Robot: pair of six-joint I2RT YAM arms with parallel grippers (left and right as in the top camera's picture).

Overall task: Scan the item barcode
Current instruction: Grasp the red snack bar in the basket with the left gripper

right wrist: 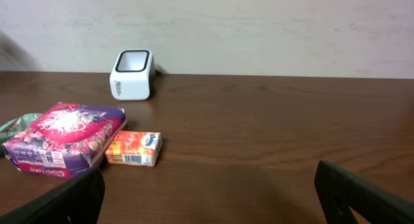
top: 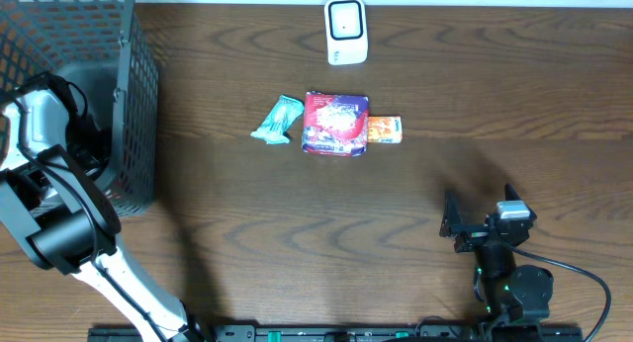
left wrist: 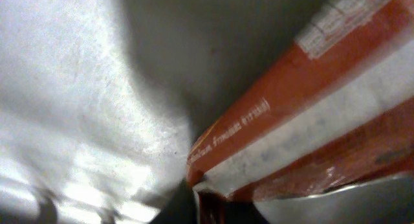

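Observation:
My left arm reaches down into the grey mesh basket (top: 138, 75) at the table's left edge. In the left wrist view my left gripper (left wrist: 208, 201) is shut on the corner of an orange-red packet (left wrist: 304, 114) with a white stripe and small print. The packet lies against the basket's pale floor (left wrist: 77, 88). The white barcode scanner (top: 346, 31) stands at the back centre, also seen in the right wrist view (right wrist: 131, 74). My right gripper (top: 455, 223) hovers open over the front right of the table with nothing between its fingers (right wrist: 362, 198).
Three items lie in a row mid-table: a teal packet (top: 277, 120), a red-purple pack (top: 335, 124) and a small orange carton (top: 385, 130) with its barcode facing my right wrist camera (right wrist: 132, 149). Bare wood lies between these and my right gripper.

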